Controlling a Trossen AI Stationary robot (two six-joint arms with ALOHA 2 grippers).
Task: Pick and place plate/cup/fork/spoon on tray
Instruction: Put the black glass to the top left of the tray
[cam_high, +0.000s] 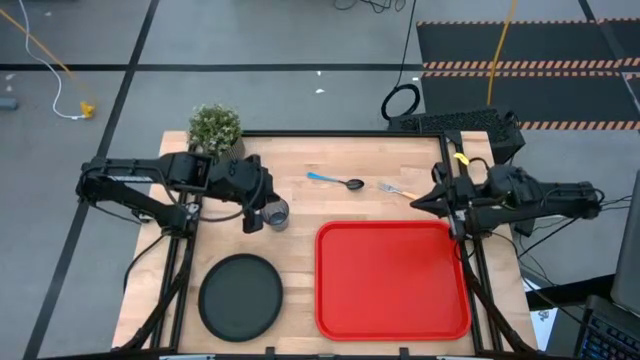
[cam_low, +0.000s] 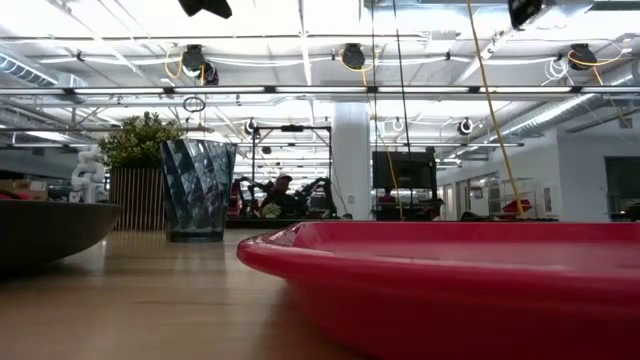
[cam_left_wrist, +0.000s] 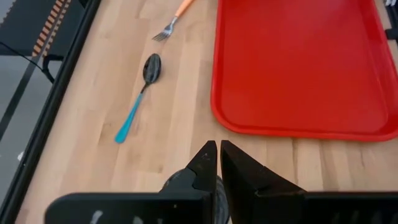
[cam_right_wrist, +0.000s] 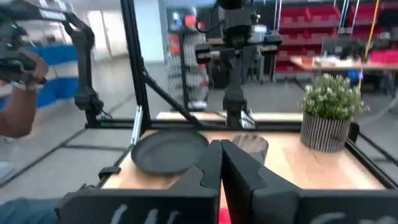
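Observation:
The clear glass cup (cam_high: 277, 213) stands upright on its base on the wood table, left of the red tray (cam_high: 392, 278); it also shows in the low view (cam_low: 197, 188). My left gripper (cam_high: 256, 207) hovers shut above the cup and clear of it; in the left wrist view (cam_left_wrist: 217, 157) the cup's rim (cam_left_wrist: 181, 182) shows under the fingers. The black plate (cam_high: 240, 295) lies flat at the near left. The blue-handled spoon (cam_high: 335, 181) and orange-handled fork (cam_high: 395, 188) lie flat beyond the tray. My right gripper (cam_high: 420, 203) is shut and empty, above the tray's far right corner, close to the fork.
A potted plant (cam_high: 215, 128) stands at the far left corner, behind my left arm. The tray's raised rim (cam_low: 330, 262) rises in the low view. A black frame rail runs around the table's edge (cam_high: 340, 135). A person's arm (cam_right_wrist: 18, 93) shows in the room beyond the table.

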